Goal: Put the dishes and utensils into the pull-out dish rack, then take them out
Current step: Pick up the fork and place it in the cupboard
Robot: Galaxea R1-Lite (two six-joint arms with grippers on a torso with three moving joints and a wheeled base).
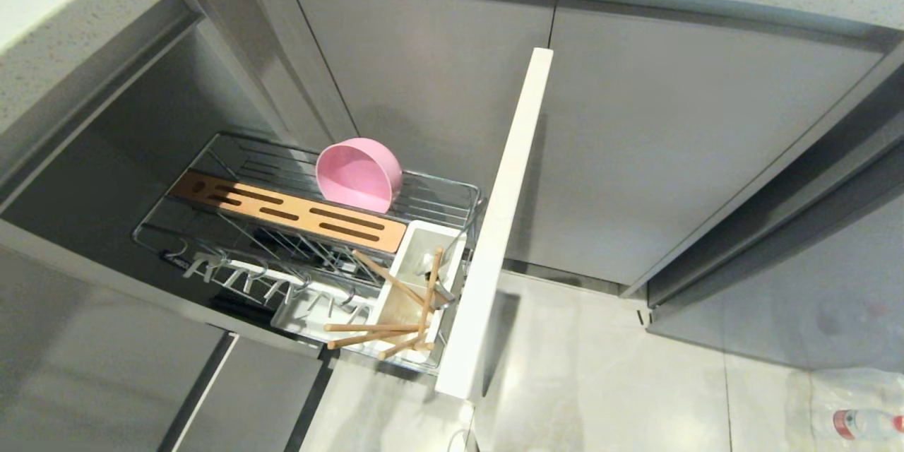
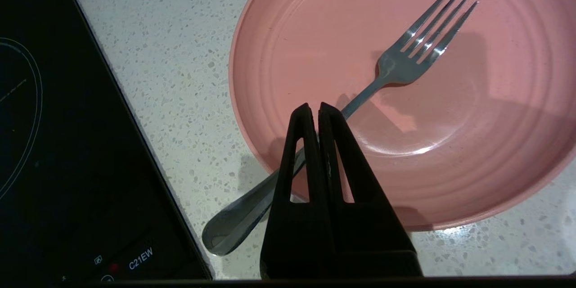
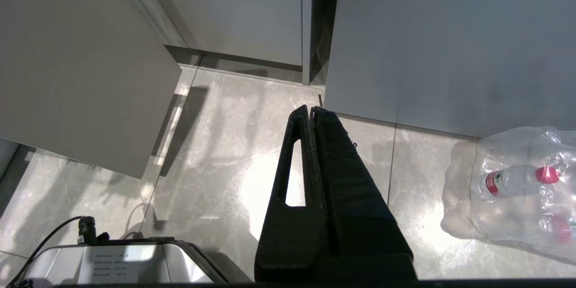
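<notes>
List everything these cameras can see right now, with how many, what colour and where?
Round matte bowl: one, pink, tilted on its side in the wire rack.
Chrome wire pull-out rack: one, silver, drawn out from the cabinet.
Slotted wooden strip: one, brown, across the rack.
Wooden chopsticks: several, light wood, in and around the white plastic caddy.
Flat plate: one, pink, on the speckled countertop.
Metal fork: one, silver, lying across the plate's rim.
Bottle pack: one, clear, on the floor.
Left tool: black, shut, above the fork's handle.
Right tool: black, shut, above the floor.
</notes>
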